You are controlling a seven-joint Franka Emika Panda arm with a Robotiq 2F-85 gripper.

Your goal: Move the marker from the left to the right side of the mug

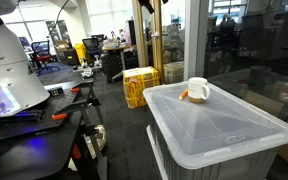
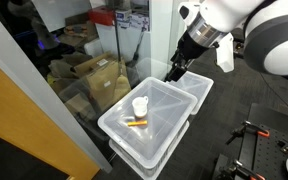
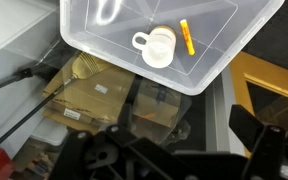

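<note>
Marker (image 3: 187, 37): flat on bin lid (image 3: 94, 30), just beside mug (image 3: 159, 47), on side opposite handle. Long axis runs alongside mug, pointing roughly away from gripper (image 3: 182, 140). Gripper well apart from mug, jaws apart, nothing held.

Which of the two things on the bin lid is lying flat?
The orange marker lies flat; the white mug beside it stands upright.

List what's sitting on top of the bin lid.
A white mug stands on the lid, an orange marker lying beside it, apart. The lid patch under the mug is covered; inside the bin is too hazy to tell.
</note>
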